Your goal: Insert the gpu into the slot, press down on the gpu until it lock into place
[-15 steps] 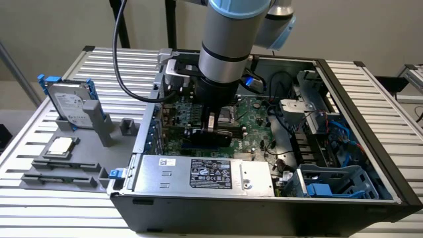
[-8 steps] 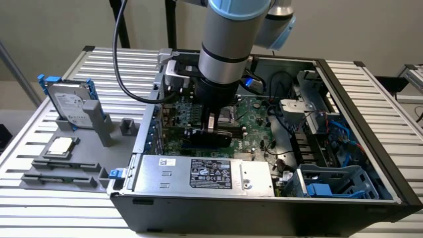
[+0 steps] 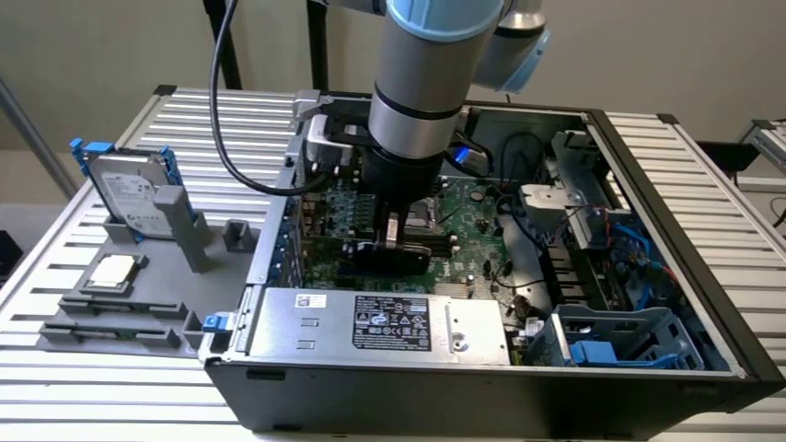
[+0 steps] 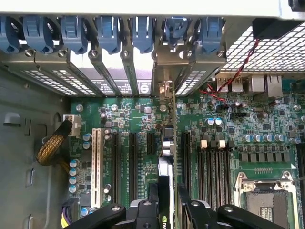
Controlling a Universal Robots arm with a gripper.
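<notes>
My gripper (image 3: 393, 235) reaches down into the open computer case (image 3: 687, 387) and is part open around the gpu (image 3: 390, 256), a small black card standing upright just above the green motherboard (image 3: 473, 221). In the wrist view the gpu (image 4: 166, 157) appears edge-on between my two black fingers (image 4: 153, 198), with its metal bracket (image 4: 164, 90) up against the rear slot openings. The card stands in line with the row of expansion connectors, between a black connector (image 4: 150, 143) and another (image 4: 185, 152). The blue slot is hidden beneath the card.
A silver labelled power supply (image 3: 381, 324) lies along the case's near wall. Blue retention clips (image 4: 109, 33) line the rear. Memory strips (image 4: 214, 171), a CPU socket (image 4: 264, 200), a white connector (image 4: 96, 164) and yellow cabling (image 4: 52, 148) flank the card. A grey drive (image 3: 129, 193) stands outside.
</notes>
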